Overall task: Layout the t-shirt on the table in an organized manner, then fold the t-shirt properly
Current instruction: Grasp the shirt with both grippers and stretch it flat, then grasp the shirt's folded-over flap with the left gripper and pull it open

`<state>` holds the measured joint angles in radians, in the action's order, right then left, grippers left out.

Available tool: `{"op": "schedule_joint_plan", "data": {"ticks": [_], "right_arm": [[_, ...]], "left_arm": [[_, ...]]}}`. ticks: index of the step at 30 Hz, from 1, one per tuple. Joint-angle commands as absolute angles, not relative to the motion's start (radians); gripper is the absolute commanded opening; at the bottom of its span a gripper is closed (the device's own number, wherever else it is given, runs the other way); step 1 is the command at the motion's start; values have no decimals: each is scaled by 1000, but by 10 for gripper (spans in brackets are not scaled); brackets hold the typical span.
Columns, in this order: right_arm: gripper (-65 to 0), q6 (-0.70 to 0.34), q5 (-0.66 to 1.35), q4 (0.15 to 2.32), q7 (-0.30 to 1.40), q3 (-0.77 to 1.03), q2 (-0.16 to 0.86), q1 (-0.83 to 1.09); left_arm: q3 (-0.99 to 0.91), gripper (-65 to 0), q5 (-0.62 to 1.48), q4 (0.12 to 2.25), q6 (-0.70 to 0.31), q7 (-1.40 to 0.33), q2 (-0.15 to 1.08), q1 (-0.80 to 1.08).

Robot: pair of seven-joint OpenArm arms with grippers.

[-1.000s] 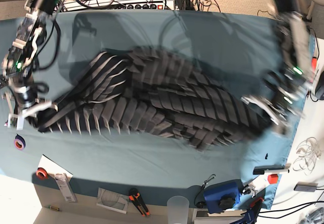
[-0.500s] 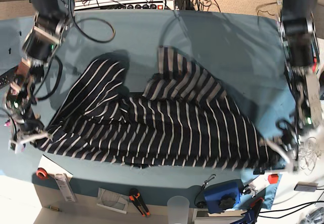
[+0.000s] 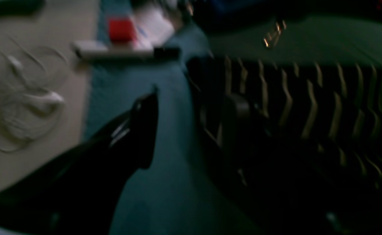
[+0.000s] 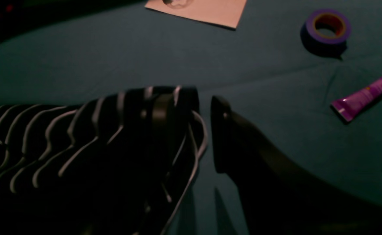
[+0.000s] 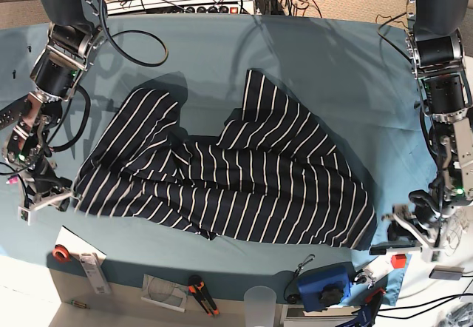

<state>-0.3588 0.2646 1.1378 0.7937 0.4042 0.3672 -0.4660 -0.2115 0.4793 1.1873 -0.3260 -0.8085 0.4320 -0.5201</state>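
The dark t-shirt (image 5: 244,179) with thin white stripes lies spread but wrinkled across the middle of the teal table (image 5: 332,68), with one part folded up toward the far side. My left gripper (image 5: 405,232) hovers at the shirt's near right corner. In the left wrist view the left gripper (image 3: 191,127) is open, with teal table (image 3: 164,182) showing between its fingers and one finger above the t-shirt (image 3: 308,107) edge. My right gripper (image 5: 44,197) is at the shirt's left corner. In the right wrist view the right gripper (image 4: 189,130) is open, with the t-shirt (image 4: 63,137) edge loose around one finger.
A purple tape roll (image 4: 326,27), a purple tube (image 4: 363,96) and a paper sheet (image 4: 204,9) lie near the right gripper. A red block (image 3: 120,29), a marker (image 3: 119,54) and white cables (image 3: 21,107) lie by the left gripper. A blue device (image 5: 325,286) and a cup (image 5: 260,301) line the near edge.
The shirt, swung through the air a second ago, has settled on the table. Both grippers came down toward the near edge and opened, letting go of the shirt's corners.
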Motion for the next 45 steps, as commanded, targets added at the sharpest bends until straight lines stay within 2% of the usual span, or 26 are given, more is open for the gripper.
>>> {"op": "schedule_joint_plan", "data": {"ticks": [1, 6, 10, 13, 23, 26, 30, 34, 38, 45], "right_arm": [[-457, -369, 304, 1175, 768, 408, 395, -499], [-457, -442, 398, 1300, 795, 408, 420, -498], [-457, -467, 411, 1419, 883, 409, 433, -496], [-457, -468, 461, 1488, 915, 414, 432, -479], [-457, -503, 587, 1513, 997, 443, 432, -393], [-457, -533, 636, 1513, 1029, 519, 429, -364], [-457, -591, 731, 1513, 1103, 669, 430, -329], [-457, -670, 770, 1513, 1222, 826, 430, -306], [-457, -677, 771, 1513, 1237, 932, 443, -262], [-457, -678, 767, 1513, 1234, 974, 465, -198]], "left_arm": [[-216, -331, 521, 1213, -352, -800, 447, -560], [-252, -335, 600, 1281, -420, -887, 446, -559], [-292, -430, 746, 1406, -530, -1055, 446, -541], [-292, -444, 824, 1532, -589, -1138, 446, -496], [-290, -444, 785, 1860, -585, -1127, 413, -125], [-290, -444, 757, 1949, -587, -1084, 354, -12], [-285, -444, 733, 2018, -662, -987, 265, 111], [-203, -444, 522, 2027, -698, -850, 209, 175], [-34, -444, 257, 2027, -698, -725, 214, 206], [243, -437, -148, 2026, -401, -633, 214, 196]]}}
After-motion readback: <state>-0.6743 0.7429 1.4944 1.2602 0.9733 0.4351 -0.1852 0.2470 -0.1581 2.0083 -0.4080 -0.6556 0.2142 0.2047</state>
